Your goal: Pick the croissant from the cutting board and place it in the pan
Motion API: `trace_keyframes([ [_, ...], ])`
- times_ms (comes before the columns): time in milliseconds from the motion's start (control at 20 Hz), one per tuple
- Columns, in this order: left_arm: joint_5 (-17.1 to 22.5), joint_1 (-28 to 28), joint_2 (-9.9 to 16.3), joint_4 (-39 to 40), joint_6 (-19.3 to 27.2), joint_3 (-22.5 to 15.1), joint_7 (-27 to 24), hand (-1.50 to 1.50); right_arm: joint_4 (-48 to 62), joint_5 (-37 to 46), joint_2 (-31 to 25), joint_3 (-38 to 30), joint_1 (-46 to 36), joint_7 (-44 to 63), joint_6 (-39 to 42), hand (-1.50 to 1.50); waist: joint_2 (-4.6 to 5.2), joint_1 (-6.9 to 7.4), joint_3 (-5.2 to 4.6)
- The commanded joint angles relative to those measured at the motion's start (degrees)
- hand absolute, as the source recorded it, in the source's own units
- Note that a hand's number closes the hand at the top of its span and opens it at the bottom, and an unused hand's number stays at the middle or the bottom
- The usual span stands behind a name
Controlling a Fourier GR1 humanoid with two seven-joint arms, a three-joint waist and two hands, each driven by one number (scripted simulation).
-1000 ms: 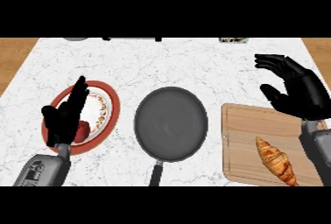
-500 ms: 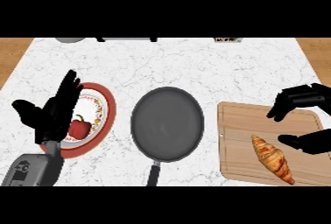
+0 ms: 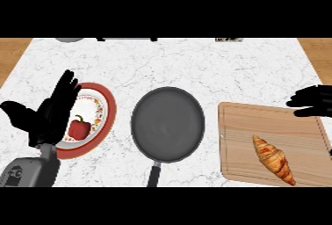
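Observation:
A golden croissant (image 3: 274, 159) lies slanted on the right half of the wooden cutting board (image 3: 250, 118), toward its near edge. The dark round pan (image 3: 168, 124) sits just left of the board, handle (image 3: 153, 174) pointing toward me. My right hand (image 3: 314, 100) shows only partly at the right edge, above the board's far right corner and well beyond the croissant, its fingers and thumb spread and holding nothing. My left hand (image 3: 50, 115) stands open with fingers up at the left, over the plate's left side.
A red-rimmed plate (image 3: 107, 105) left of the pan holds a red bell pepper (image 3: 79, 128). Dark items (image 3: 123, 39) line the counter's far edge. Bare marble counter (image 3: 194, 66) stretches beyond the pan and board.
My right hand has slid right and lower, from high over the board's far edge to its right corner, and is now mostly out of view. The left hand shifted only slightly. The croissant has not moved.

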Motion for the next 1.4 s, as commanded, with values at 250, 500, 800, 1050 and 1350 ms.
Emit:
trace_keyframes([
  [250, 0.7, 0.0, 1.3, -2.6, -1.0, 1.5, 2.5, 0.0, -13.6, 16.1, -2.3, 7.4, -4.3, 9.3, 2.1, -1.5, -0.15, 0.35, -0.14],
  [500, -0.2, -1.7, -0.6, 0.0, -0.4, 0.7, 1.7, 0.0, -16.3, 30.4, 0.9, 16.2, -2.9, 15.6, 1.8, -1.5, 0.11, 0.08, -0.13],
  [800, 0.3, -0.6, 1.6, -3.2, -1.3, 2.0, 4.8, 0.0, -16.8, 39.5, -3.7, 21.0, -4.3, 17.4, 11.1, -1.5, 0.02, 0.38, -0.1],
  [1050, -1.0, 2.5, -0.7, -5.8, -1.1, 0.6, 3.8, 0.0, -22.8, 45.5, -3.6, 20.6, 2.0, 18.2, 9.9, -1.5, -0.13, -0.43, -0.07],
  [1350, -1.2, 1.4, -1.9, -2.4, -1.4, 1.8, 1.7, 0.0, -26.0, 54.4, -5.5, 19.1, 3.7, 19.5, 5.2, -1.5, -0.07, -0.65, -0.08],
])
